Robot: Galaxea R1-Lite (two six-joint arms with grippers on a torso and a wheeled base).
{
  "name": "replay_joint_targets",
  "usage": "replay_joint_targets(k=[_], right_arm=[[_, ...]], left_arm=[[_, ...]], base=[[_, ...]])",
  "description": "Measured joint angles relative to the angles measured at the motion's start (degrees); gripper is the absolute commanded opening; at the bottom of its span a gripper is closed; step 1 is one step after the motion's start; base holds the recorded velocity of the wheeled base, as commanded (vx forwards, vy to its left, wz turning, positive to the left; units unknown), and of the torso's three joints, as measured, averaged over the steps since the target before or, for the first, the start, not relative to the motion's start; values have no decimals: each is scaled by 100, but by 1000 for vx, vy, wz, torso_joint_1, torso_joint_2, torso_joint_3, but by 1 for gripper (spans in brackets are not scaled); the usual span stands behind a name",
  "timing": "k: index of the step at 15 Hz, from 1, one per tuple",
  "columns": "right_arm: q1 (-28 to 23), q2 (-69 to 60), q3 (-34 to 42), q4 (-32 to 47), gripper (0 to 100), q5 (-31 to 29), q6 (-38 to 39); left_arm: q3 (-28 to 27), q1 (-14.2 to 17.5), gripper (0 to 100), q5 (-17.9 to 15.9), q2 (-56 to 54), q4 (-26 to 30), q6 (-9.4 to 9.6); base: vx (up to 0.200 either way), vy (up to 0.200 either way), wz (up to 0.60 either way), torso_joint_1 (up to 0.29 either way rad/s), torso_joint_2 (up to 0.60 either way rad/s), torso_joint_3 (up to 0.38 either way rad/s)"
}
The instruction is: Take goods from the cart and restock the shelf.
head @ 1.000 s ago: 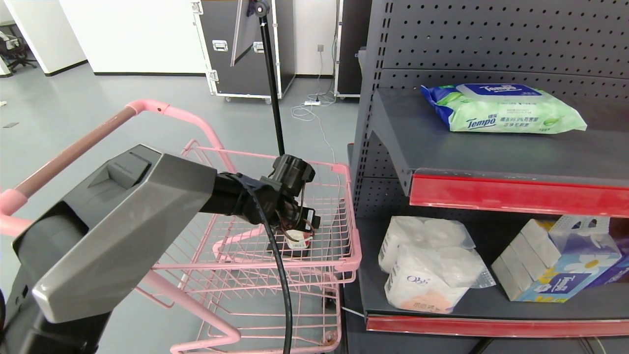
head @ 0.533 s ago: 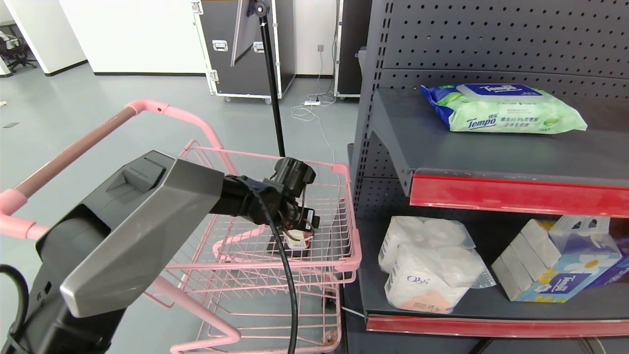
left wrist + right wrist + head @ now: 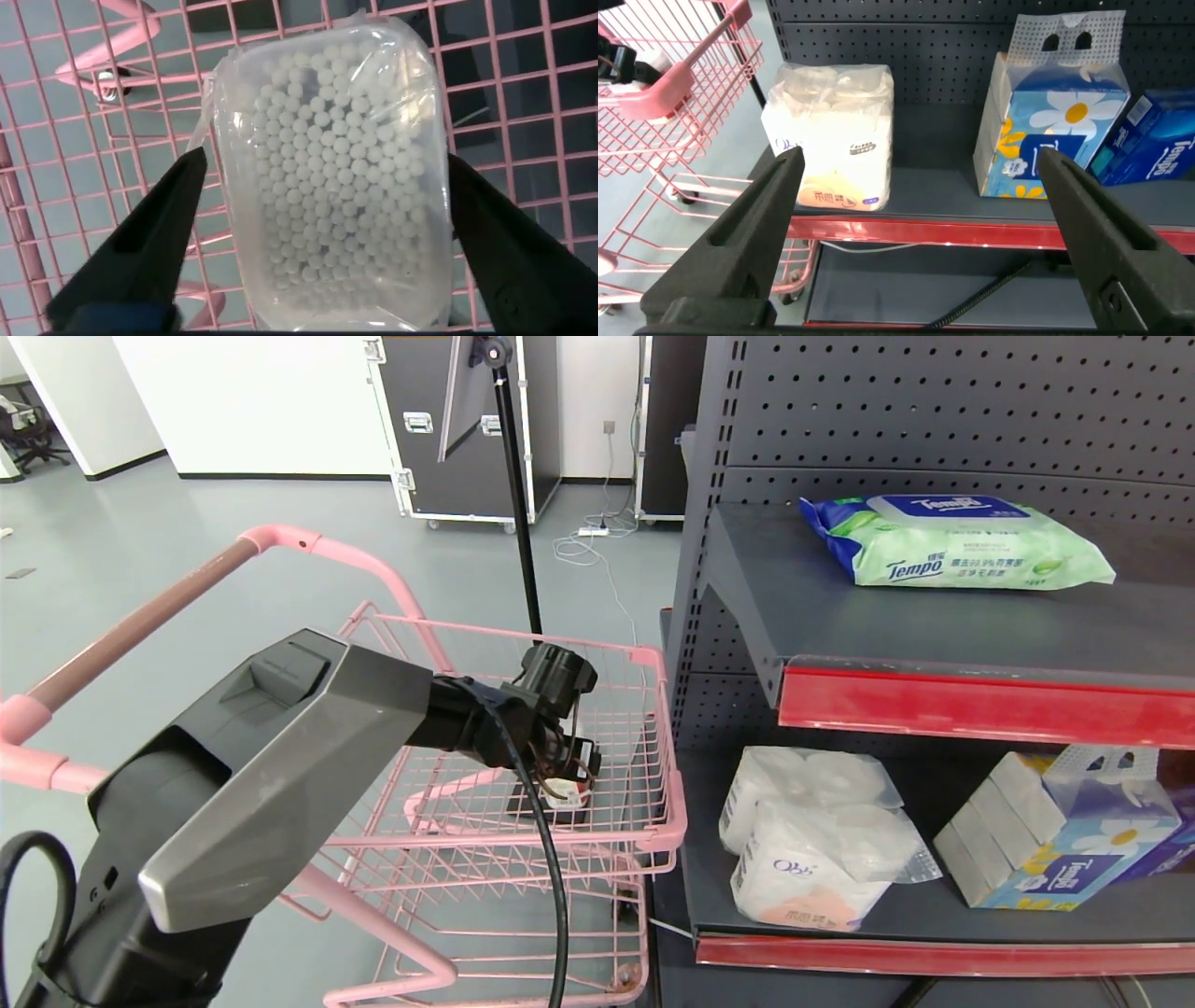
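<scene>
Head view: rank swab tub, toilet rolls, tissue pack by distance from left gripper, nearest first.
1. swab tub: in the cart, between the open fingers of the left gripper.
2. toilet rolls: on the lower shelf, at the end beside the cart.
3. tissue pack: same shelf, farther right.

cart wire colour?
Pink. The cart shows best in the head view.

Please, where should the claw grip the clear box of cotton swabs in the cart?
Probably grip the clear box across its two long side walls, coming down from above at a slant: it sits flat on the cart floor, and the open left claw straddles those sides.
</scene>
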Motion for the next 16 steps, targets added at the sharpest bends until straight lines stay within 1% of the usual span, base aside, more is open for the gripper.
replay_joint_targets(k=[6,8,9,10,13,16], right_arm=[[0,0,0,-2,100,0,-6],[0,0,0,0,100,0,-6],[0,0,0,0,100,0,-6],[0,0,0,0,100,0,-9],[0,0,0,0,100,2,-9],[0,0,0,0,100,5,-9]], left_arm=[[-9,11,0,-2,11,68,-5],[33,11,0,-2,-80,95,-123],[63,22,0,-7,-206,169,-176],[72,46,0,-22,-367,319,-185],[82,199,0,-57,-973,495,-167],[325,334,0,-77,-1663,569,-158]], base=[[0,0,0,0,0,0],[0,0,0,0,0,0],[0,0,0,0,0,0],[0,0,0,0,0,0],[0,0,0,0,0,0],[0,0,0,0,0,0]])
